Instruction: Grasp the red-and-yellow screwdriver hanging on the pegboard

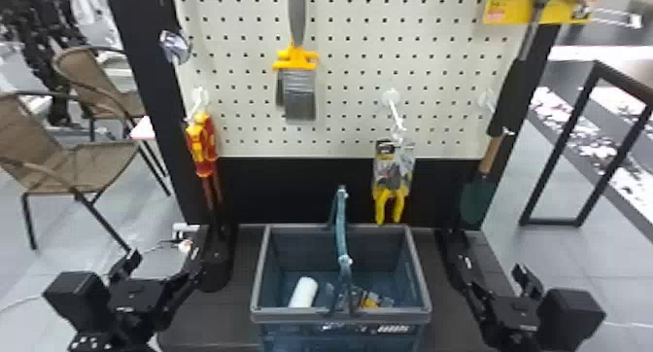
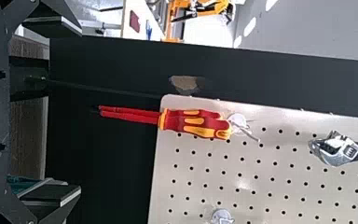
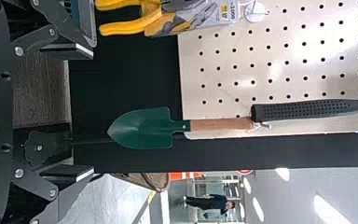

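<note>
The red-and-yellow screwdriver hangs tip down from a white hook at the pegboard's lower left edge, its shaft over the black panel below. In the left wrist view the screwdriver lies well ahead, a little to one side of the line between the fingers. My left gripper sits low at the bottom left, open and empty, well short of the tool. My right gripper is parked at the bottom right, open and empty.
A blue-grey basket with an upright handle stands between the arms, holding a white roll. Also on the board hang a brush, yellow pliers, a green trowel and a wrench. Chairs stand left, a black frame right.
</note>
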